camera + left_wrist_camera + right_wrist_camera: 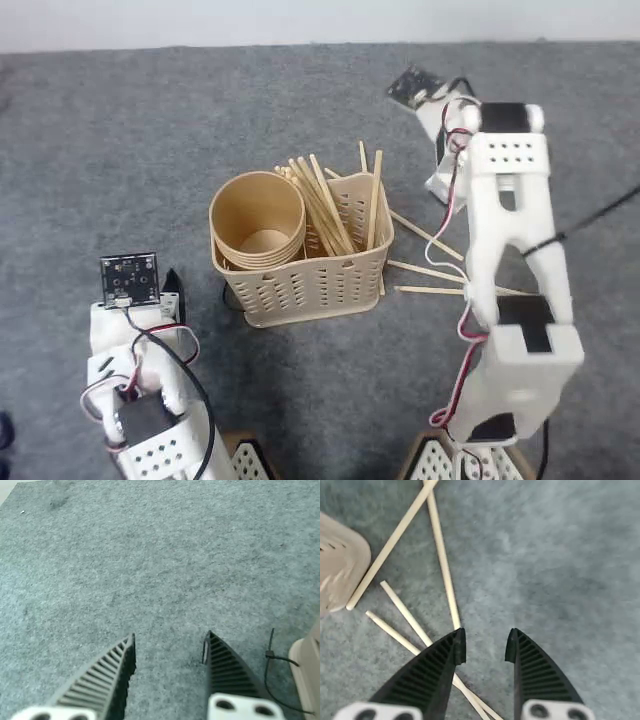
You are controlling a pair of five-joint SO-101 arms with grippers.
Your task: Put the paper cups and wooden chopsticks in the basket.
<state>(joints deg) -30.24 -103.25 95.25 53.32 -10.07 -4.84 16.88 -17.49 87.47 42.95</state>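
Picking up the loose chopsticks (430, 290) looks to be the step in hand, since the cups are already stowed. Near the table's near-left corner the left gripper (170, 637) hangs over bare grey mat (150, 555), jaws spread and holding nothing. At the middle of the table stands the basket (320, 285), with the paper cups (262, 240) nested in its left half and a bundle of chopsticks (325, 205) leaning in its right half. Beside the basket's right wall, toward the table's right edge, the loose chopsticks lie flat on the mat. Farther back, the right gripper (485, 632) hovers over them, jaws spread and empty. One stick (443, 560) runs under a finger rather than between the two. The arm would do well to shift sideways until that stick sits in the gap. It should then come down square across it near its middle and close firmly, as a thin round stick may roll or swing.
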